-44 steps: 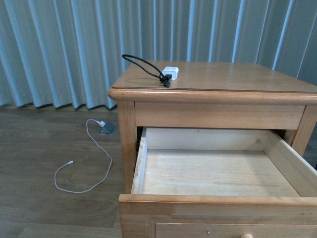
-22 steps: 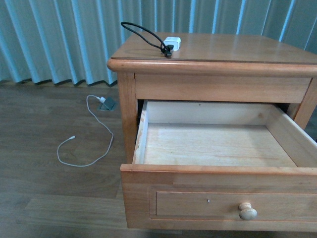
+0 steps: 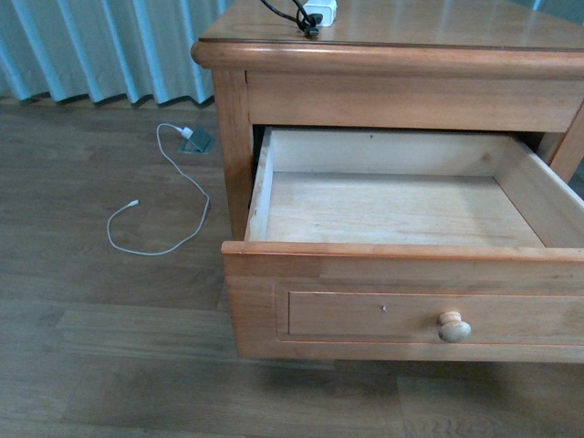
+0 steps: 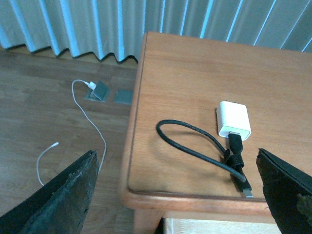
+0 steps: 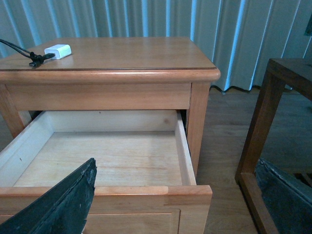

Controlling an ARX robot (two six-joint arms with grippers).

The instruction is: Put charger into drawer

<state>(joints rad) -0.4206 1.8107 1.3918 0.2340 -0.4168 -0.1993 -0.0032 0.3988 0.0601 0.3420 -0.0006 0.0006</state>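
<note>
Left gripper (image 4: 175,153) released, its two dark fingers (image 4: 63,195) spread wide at the edges of the left wrist view. It hangs above the front edge of the tabletop (image 4: 195,68), looking down on it, clear of everything there. Right gripper (image 5: 175,163) also released, fingers (image 5: 63,204) wide apart, facing the drawer (image 5: 180,141) from the front and not touching it.

Charger (image 4: 234,118) is a white cube lying flat on the tabletop, near the front edge and toward the robot's left side. In the front view only its lower part shows, at the top edge of the picture. A black cable (image 4: 195,144) is plugged into the end of the charger that faces the front edge. It runs out in a loop across the wood and comes back, with a band gathering the two strands just beside the plug. The free connector end lies close to the rounded front rim.

Drawer is pulled well out below the tabletop. It has a honey-coloured recessed front with one round pale knob (image 3: 453,327), and pale bare wood on its floor and walls. Charger is on top, not in the drawer.

Dark wood floor (image 3: 109,319) to the robot's left, with a thin white cable (image 3: 160,214) lying on it in a loose curl. One end of it reaches a small grey floor plate (image 4: 97,91) near the pale blue curtain (image 3: 91,46). A second grey plate sits just beside the first. In the right wrist view a darker wooden frame (image 5: 258,126) stands on the floor, apart from the cabinet.
</note>
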